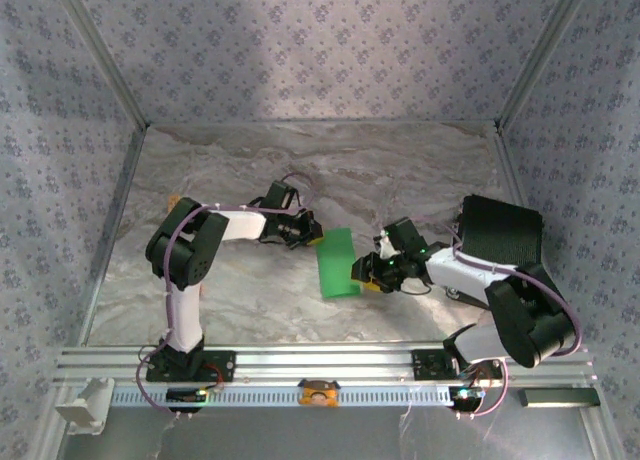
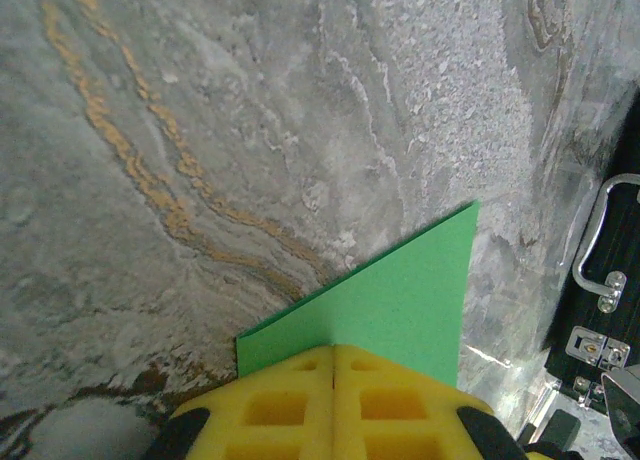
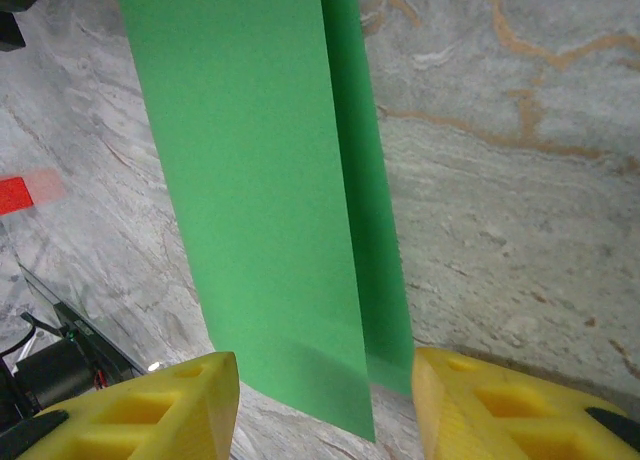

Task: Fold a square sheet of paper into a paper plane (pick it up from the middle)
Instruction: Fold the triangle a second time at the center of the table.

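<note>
Yellow fingers (image 3: pixel 190 400) of the right gripper (image 3: pixel 325 375) stand apart, one on each side of the near end of the square sheet of paper (image 3: pixel 260 180), gripping nothing. The sheet is folded in half into a long strip, in the middle of the bench (image 1: pixel 240 300) between the two arms. The left gripper (image 2: pixel 333 352) is squeezed tight on its far end. The strip may be lifted a little; that is hard to tell. To do this well, the right gripper should close softly on both layers, edges lined up, with no tugging.
</note>
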Controlling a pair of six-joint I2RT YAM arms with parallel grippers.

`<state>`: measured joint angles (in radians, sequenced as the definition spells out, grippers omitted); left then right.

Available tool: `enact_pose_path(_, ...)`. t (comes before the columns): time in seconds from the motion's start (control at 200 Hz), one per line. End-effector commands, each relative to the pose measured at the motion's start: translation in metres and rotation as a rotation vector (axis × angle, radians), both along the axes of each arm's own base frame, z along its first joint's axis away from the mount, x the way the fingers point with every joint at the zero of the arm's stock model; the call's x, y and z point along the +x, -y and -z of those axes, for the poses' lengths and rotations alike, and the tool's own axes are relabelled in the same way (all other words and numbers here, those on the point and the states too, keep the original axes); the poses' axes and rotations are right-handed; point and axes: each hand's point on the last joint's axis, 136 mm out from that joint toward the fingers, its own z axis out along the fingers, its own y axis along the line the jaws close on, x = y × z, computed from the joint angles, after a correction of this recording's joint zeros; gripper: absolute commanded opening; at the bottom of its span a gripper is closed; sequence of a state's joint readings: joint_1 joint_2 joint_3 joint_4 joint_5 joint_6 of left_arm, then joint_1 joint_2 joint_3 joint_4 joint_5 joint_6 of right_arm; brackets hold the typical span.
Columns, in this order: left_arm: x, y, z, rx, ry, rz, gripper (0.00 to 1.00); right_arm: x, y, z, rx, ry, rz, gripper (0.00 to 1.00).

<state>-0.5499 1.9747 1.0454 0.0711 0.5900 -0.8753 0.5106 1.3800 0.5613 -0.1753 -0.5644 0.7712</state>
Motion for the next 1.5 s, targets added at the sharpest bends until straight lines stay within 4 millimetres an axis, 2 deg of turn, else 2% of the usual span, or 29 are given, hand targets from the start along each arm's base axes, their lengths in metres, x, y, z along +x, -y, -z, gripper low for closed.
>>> enact_pose_path(0.0,-0.029,-0.019,0.034,0.123,-0.133,0.003,0.05,0.004,-0.004,-0.005,0.014,-0.001,0.003,0.51)
enact_pose_path(0.345,-0.025,-0.015,0.023,0.104,-0.095,0.015,0.05,0.011,-0.013,-0.011,0.054,0.014,-0.009,0.54)
enact_pose_path(0.68,-0.023,-0.013,0.023,0.104,-0.091,0.013,0.05,0.013,-0.018,-0.001,0.067,-0.007,-0.016,0.54)
enact_pose_path(0.939,-0.022,-0.01,0.02,0.087,-0.079,0.016,0.05,0.024,-0.025,-0.013,0.117,0.048,-0.019,0.46)
enact_pose_path(1.059,-0.02,-0.009,0.017,0.071,-0.066,0.016,0.05,0.033,-0.031,-0.019,0.175,0.065,-0.038,0.48)
enact_pose_path(1.249,-0.019,-0.006,0.014,0.054,-0.057,0.016,0.05,0.043,-0.033,-0.017,0.21,0.077,-0.073,0.48)
enact_pose_path(1.494,-0.018,-0.004,0.012,0.048,-0.05,0.02,0.06,0.051,-0.03,-0.009,0.22,0.078,-0.066,0.43)
